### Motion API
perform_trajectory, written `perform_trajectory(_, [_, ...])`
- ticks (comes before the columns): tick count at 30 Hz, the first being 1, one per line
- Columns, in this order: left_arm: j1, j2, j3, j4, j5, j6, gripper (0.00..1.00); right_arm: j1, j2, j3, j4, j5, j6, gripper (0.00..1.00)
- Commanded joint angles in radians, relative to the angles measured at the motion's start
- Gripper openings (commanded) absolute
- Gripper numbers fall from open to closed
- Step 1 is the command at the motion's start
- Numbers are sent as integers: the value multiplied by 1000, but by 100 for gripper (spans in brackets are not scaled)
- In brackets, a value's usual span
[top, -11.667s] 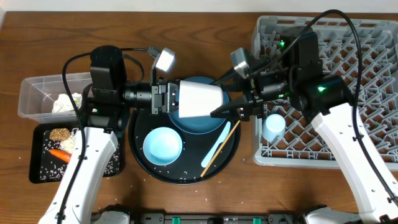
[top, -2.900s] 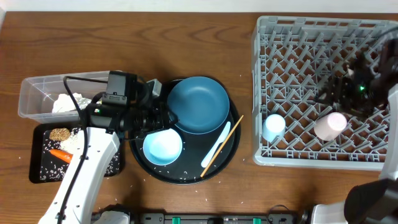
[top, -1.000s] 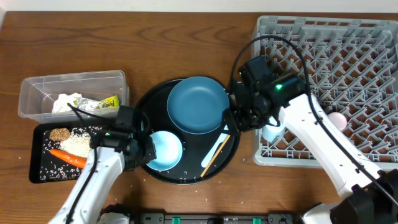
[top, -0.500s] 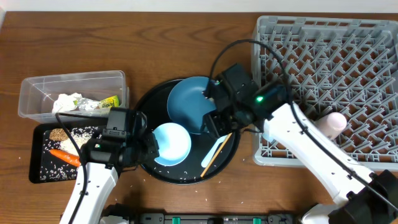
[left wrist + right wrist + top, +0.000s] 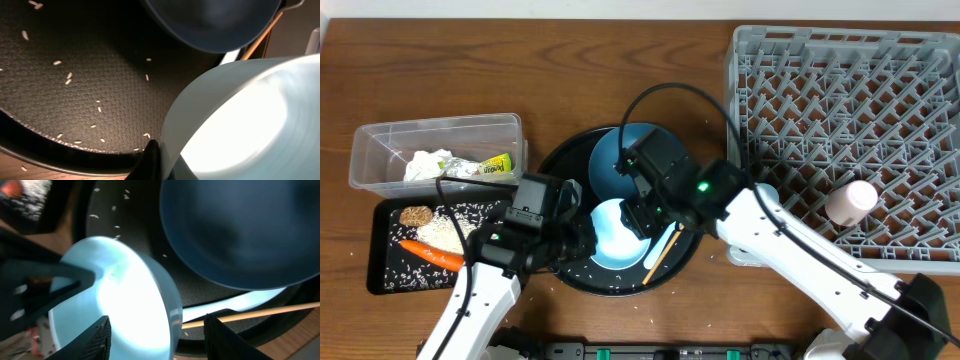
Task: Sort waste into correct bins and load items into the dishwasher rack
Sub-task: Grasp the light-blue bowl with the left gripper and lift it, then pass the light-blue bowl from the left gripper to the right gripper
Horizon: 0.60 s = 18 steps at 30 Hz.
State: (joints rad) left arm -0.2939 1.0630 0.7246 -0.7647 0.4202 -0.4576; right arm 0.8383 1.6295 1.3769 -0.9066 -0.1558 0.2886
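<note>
Here, over the round tray (image 5: 75, 75), we judge the bowl (image 5: 610, 235) light, stiff and slick, best held by its rim: left gripper (image 5: 152, 152) clamped there, right gripper (image 5: 160, 330) open.

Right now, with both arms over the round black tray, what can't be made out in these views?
Overhead: the right arm covers the right fingers and much of the large dark blue plate.
Left wrist: the bottom edge cuts off the left fingers; glare washes out the pale round bowl.
Right wrist: the same glare hides the bowl's inside; whether the right fingers touch its rim is unclear.
</note>
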Motion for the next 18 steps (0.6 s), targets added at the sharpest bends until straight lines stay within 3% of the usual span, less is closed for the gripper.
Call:
perform_trajectory(1, [-11, -5, 21, -1, 14, -20, 6, 23, 42, -15, 3, 101, 13, 54])
perform_trajectory(8, [-11, -5, 21, -5, 13, -19, 6, 30, 125, -16, 7, 145, 11, 47])
perform_trajectory(12, [-11, -5, 21, -4, 3, -19, 6, 30, 129, -16, 24, 145, 11, 1])
perform_trajectory(18, [-11, -5, 21, -8, -43, -18, 6, 26, 122, 17, 28, 145, 11, 1])
